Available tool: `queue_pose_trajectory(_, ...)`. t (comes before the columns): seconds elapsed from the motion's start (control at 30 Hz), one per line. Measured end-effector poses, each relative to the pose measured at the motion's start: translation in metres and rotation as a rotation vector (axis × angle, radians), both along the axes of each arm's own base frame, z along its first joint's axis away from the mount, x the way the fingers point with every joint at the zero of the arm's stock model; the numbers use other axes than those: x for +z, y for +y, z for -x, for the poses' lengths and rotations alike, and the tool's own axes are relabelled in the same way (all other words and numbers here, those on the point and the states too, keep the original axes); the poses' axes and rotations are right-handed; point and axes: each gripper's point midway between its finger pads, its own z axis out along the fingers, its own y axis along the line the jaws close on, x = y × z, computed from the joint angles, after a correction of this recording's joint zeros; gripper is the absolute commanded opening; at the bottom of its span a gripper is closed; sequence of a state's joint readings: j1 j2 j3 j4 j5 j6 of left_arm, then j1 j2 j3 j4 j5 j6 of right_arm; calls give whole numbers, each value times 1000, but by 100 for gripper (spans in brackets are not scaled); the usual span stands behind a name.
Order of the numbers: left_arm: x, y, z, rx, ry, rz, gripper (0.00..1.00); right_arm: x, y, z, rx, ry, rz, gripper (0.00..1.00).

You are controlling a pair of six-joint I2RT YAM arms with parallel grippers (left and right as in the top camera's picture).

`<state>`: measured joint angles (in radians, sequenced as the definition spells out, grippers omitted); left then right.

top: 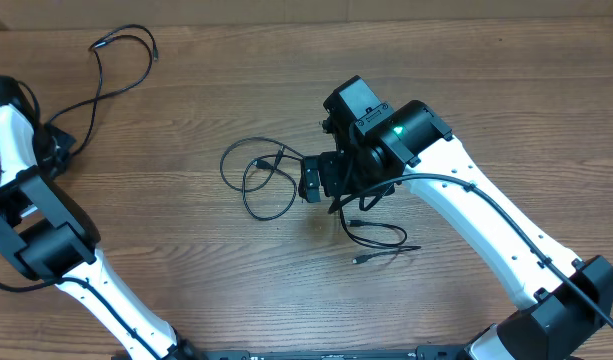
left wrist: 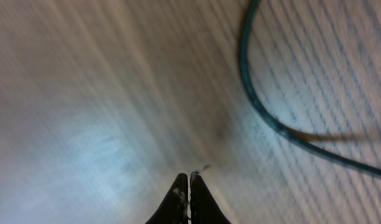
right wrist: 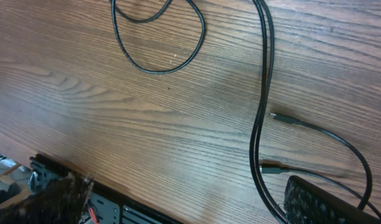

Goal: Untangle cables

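Black cables (right wrist: 263, 74) loop across a wooden table (top: 186, 260) — left gripper (left wrist: 189, 180) clenched shut; right gripper (top: 311, 183) wide open.

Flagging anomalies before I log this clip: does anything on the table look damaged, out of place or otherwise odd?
Nothing stands out. One cable lies apart at the far left. The other cables loop across each other beside the right gripper, which fits an untangling task. No damage is visible.
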<state>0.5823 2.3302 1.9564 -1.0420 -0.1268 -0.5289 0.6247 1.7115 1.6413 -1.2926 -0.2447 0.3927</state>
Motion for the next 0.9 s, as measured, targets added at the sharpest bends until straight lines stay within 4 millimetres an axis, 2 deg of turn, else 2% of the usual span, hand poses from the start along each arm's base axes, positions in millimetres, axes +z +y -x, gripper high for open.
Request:
queue_pose_trajectory(0.17, -27, -8, -3, 22, -43, 39, 4, 0, 0, 0, 1, 2, -3, 100)
queue_pose_trajectory(0.77, -27, 11, -60, -10, -292, -25, 4, 0, 0, 4, -26, 29, -6, 100)
queue_pose_trajectory(0.9, -28, 23, -86, -47, -382, -65, 4, -2, -4, 11, -34, 66, 11, 100)
